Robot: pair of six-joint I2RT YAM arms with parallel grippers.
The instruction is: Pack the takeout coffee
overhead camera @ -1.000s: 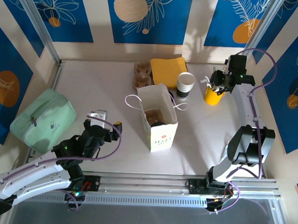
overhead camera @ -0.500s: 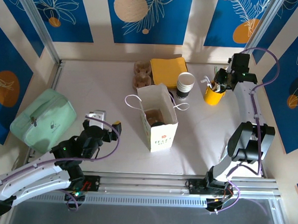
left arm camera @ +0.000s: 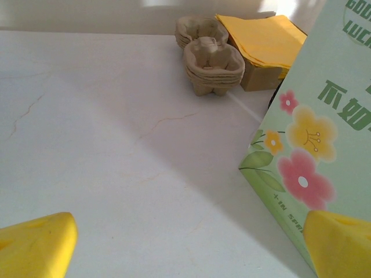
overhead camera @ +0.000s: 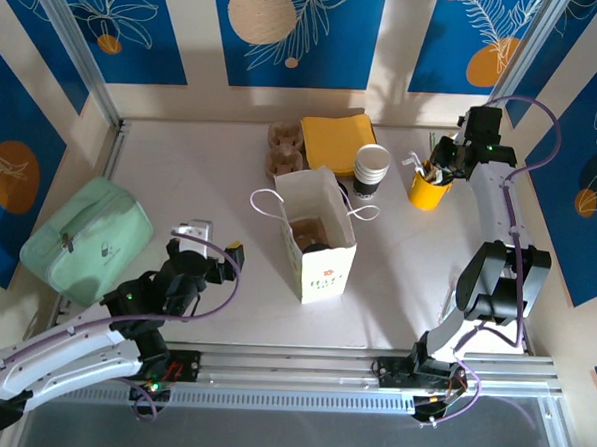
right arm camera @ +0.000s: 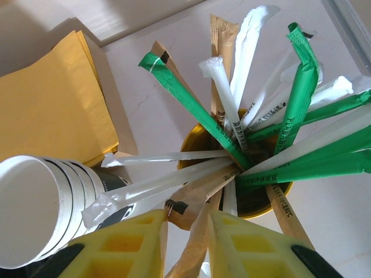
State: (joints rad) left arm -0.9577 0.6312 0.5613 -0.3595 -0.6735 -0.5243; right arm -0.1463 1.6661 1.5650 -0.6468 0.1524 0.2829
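Observation:
An open flowered paper bag [overhead camera: 321, 270] stands mid-table; its green side [left arm camera: 324, 116] is close to my left gripper. Inside it I see a brown carrier and a dark round top [overhead camera: 315, 247]; I cannot tell whether that is the takeout coffee. My left gripper [overhead camera: 214, 241] hangs to the left of the bag, its jaws open wide [left arm camera: 191, 255] over bare table. At the back right, my right gripper [overhead camera: 444, 163] hangs over a yellow cup of wrapped straws [right arm camera: 278, 202]. Its jaws [right arm camera: 188, 243] are closing on a brown-wrapped straw [right arm camera: 194, 231].
A stack of lidless white-rimmed cups [overhead camera: 371, 169] stands between the bag and the straw cup [overhead camera: 427, 190]. Yellow napkins [overhead camera: 335, 140] and pulp cup carriers [overhead camera: 284, 150] lie behind the bag. A mint-green pouch [overhead camera: 87, 238] sits at the far left.
My right gripper has shifted slightly back over the straw cup, and its jaws have narrowed onto the brown straw. The left arm has not moved.

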